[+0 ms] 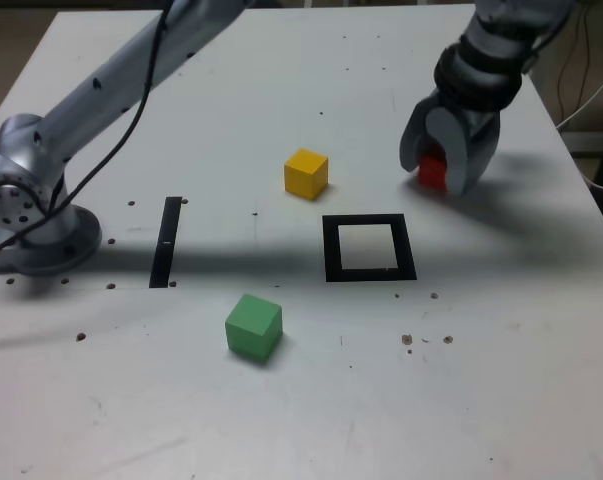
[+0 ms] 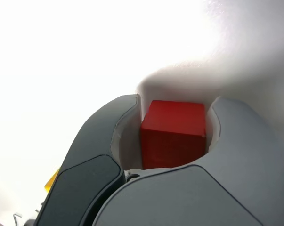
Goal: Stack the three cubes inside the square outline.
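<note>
A small matte red cube (image 1: 433, 171) is seen clamped between the two curved grey jaws of the gripper (image 1: 441, 160) in the upper right of the exterior view, low over the white tabletop (image 1: 281, 400); whether the cube rests on the surface or is just clear of it cannot be told. In the wrist view the same red cube (image 2: 174, 136) is shown with a jaw pressed against each of its side faces, so the gripper (image 2: 172, 141) is closed on it, and a sliver of yellow is glimpsed at the lower left edge of that picture. The flat black square outline with a pale centre (image 1: 370, 248) is found just right of the middle of the exterior view, below and to the left of the gripper and apart from it, with nothing lying inside it. A small matte yellow cube (image 1: 306, 173) is placed above and to the left of the outline, near it but not touching. A small matte green cube (image 1: 253, 326) is set lower, left of centre, well apart from the outline. A narrow straight black strip (image 1: 166, 241) lies on the table in the left half of the frame, beside the arm's grey round base (image 1: 26, 220) at the left edge.
</note>
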Tool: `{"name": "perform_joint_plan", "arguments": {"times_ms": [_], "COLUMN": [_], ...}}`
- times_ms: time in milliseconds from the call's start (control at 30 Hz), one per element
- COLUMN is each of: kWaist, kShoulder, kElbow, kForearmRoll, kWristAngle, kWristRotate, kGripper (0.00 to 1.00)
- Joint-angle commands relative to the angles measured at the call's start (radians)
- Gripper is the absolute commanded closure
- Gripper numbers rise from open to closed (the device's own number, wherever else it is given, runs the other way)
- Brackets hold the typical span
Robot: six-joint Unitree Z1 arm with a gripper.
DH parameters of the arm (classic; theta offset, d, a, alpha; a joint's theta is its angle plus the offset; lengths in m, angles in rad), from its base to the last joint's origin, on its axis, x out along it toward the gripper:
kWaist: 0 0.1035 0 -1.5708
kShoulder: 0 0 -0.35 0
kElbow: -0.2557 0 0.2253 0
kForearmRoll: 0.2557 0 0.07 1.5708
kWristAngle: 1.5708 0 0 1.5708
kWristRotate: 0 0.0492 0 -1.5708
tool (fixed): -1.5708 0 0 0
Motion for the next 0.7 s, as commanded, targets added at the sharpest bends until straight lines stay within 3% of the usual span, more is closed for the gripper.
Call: {"name": "perform_joint_plan", "arguments": {"times_ms": [0,400,667], "kWaist": [-0.001,-0.002,-0.011], "kShoulder": [-0.039,-0.222,-0.335], "kElbow": [0.015,0.246,0.397], "kForearmRoll": [0.018,0.012,-0.019], "kWristAngle": [-0.011,-0.085,-0.116], "kWristRotate": [-0.025,-0.283,-0.432], "kGripper": [0.62,0.62,0.62]}}
